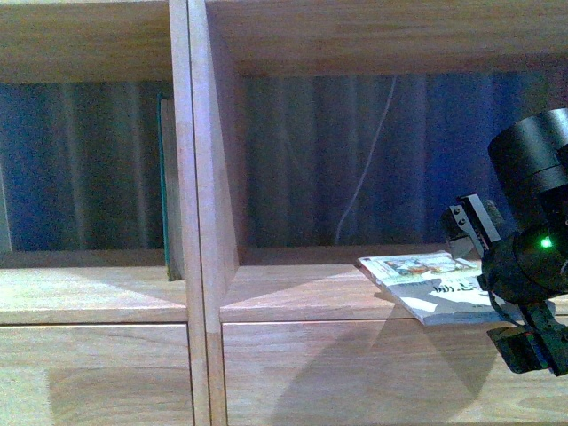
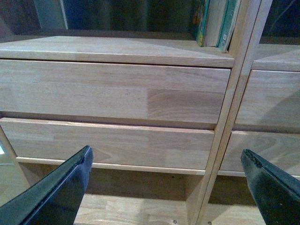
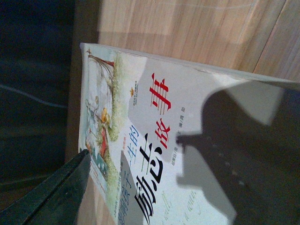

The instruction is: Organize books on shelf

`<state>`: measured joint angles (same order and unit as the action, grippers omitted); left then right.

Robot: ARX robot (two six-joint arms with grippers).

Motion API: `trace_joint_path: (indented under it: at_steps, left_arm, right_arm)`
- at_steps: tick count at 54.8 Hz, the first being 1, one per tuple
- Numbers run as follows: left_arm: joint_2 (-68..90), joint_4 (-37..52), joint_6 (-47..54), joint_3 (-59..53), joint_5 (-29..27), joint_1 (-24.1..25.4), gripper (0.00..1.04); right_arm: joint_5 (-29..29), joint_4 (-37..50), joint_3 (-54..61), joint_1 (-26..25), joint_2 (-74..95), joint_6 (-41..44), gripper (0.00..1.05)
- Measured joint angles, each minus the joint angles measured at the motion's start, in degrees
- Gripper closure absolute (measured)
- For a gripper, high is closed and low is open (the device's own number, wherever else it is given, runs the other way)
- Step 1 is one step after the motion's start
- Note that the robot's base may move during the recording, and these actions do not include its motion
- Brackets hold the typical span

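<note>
Front view: the dark teal book [image 1: 164, 186] is seen upright against the divider, in the left compartment of the shelf [image 1: 197, 177]. The white paperback [image 1: 424, 282] is laid flat at the near edge of the right compartment. The right gripper [image 1: 488, 289] is placed at its right end, jaws apart, nothing clamped. Left wrist view: the left gripper [image 2: 166, 187] is held low before the drawer fronts [image 2: 117, 89], fingers wide apart, empty. Right wrist view: the paperback cover is seen close, one finger [image 3: 51, 197] beside its edge. Step judged: grasp of the flat paperback. Next, the jaws need closing on it, then it can be stood upright.
</note>
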<state>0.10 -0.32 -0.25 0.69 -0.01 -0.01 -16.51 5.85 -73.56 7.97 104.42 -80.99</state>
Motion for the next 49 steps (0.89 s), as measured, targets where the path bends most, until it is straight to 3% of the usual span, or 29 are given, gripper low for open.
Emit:
trace_joint_path:
  at_steps: [5,29,49]
  left_arm:
    - [0.00,0.00,0.00,0.00,0.00,0.00,0.07]
    - [0.00,0.00,0.02,0.00,0.00,0.00,0.07]
    - [0.00,0.00,0.00,0.00,0.02,0.00,0.07]
  right_arm:
    - [0.07,-0.46,-0.68,0.07,0.28,0.00,0.07]
    - [0.07,-2.25,-0.72,0.04,0.59,-0.57,0.69]
    - [0.57,-0.37,1.97,-0.31,-3.19,-0.37,0.97]
